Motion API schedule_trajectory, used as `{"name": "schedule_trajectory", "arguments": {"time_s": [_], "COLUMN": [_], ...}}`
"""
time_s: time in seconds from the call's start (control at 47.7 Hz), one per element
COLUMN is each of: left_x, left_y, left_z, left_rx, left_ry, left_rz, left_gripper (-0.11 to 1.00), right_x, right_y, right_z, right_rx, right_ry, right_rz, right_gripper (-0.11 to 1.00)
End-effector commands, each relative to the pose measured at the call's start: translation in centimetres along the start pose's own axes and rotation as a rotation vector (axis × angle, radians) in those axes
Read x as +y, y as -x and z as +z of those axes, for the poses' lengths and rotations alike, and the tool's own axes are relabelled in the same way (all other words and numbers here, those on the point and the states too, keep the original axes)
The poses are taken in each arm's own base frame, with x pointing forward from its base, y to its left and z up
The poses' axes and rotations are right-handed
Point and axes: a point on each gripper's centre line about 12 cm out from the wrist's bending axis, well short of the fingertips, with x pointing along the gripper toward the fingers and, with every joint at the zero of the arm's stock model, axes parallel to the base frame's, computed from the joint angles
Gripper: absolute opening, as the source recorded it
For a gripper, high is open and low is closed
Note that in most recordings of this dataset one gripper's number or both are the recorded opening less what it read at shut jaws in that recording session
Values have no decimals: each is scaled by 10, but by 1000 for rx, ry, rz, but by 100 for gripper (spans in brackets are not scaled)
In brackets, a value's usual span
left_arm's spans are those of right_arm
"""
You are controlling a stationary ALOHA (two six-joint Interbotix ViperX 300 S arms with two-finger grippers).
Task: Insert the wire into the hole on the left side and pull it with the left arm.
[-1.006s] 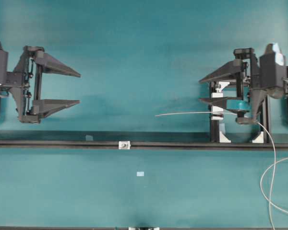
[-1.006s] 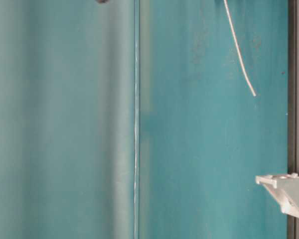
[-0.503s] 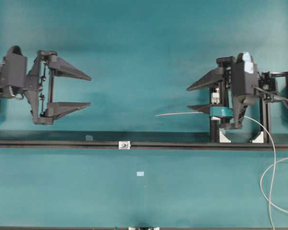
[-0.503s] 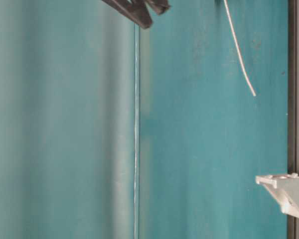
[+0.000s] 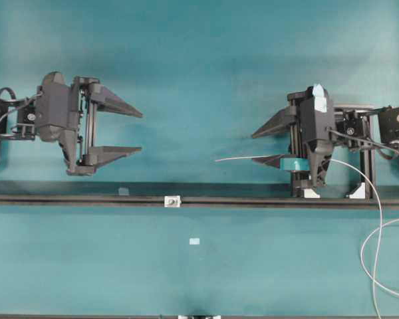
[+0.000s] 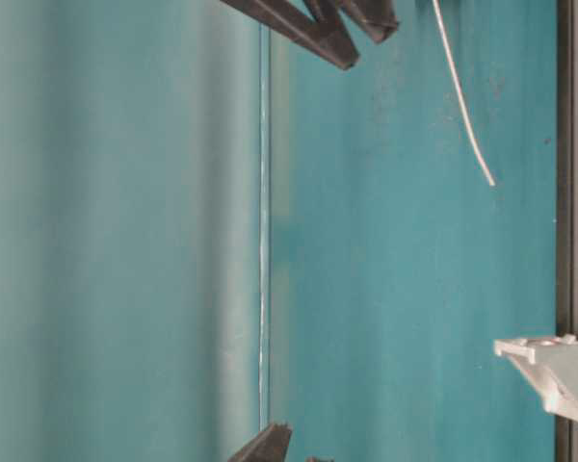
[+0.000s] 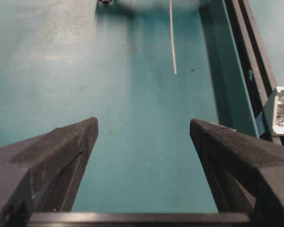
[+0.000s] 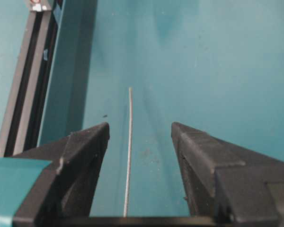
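The wire (image 5: 243, 158) lies pale and thin on the teal mat, its free tip pointing left and its slack looping at the right edge. My right gripper (image 5: 257, 147), marked with teal tape, is open above it. In the right wrist view the wire (image 8: 129, 142) runs between the spread fingers of my right gripper (image 8: 139, 126), nearer the left one, touching neither. The hole (image 5: 172, 201) is a tiny white block on the black rail. My left gripper (image 5: 141, 131) is open and empty, up and left of the block. The left wrist view looks past my left gripper (image 7: 143, 122) to the wire tip (image 7: 174, 56) and the hole (image 7: 281, 111).
A black rail (image 5: 253, 199) crosses the mat from side to side. A black frame with small white corner brackets stands at it under my right arm. A small pale tape rectangle (image 5: 195, 241) lies below the rail. The table-level view shows the wire (image 6: 462, 96) and the white block (image 6: 549, 371).
Both arms have moved toward the middle: the left gripper rightward, the right gripper leftward over the wire. The wire has stayed put, and both grippers have stayed open.
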Motion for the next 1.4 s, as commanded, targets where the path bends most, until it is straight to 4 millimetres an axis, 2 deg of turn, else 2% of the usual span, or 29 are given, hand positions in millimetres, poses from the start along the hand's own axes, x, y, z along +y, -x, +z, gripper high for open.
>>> {"name": "schedule_trajectory", "arguments": {"time_s": [0.0, 0.587, 1.11, 1.236, 1.383], "left_x": [1, 1, 1, 1, 1], "left_y": [-3, -2, -3, -3, -3], "left_z": [6, 4, 5, 5, 5], "left_rx": [-25, -18, -21, -21, -20], "left_ry": [4, 4, 4, 4, 4], "left_rz": [4, 4, 4, 4, 4], "left_gripper": [56, 56, 56, 55, 56], "right_x": [3, 3, 2, 1, 0], "right_y": [-3, -31, -35, -35, -37], "right_z": [7, -1, -4, -7, -12], "right_rx": [-20, 60, 87, 102, 153], "right_ry": [2, 8, 6, 7, 7], "right_rz": [9, -5, -11, -15, -27], "right_gripper": [67, 66, 64, 53, 17]}}
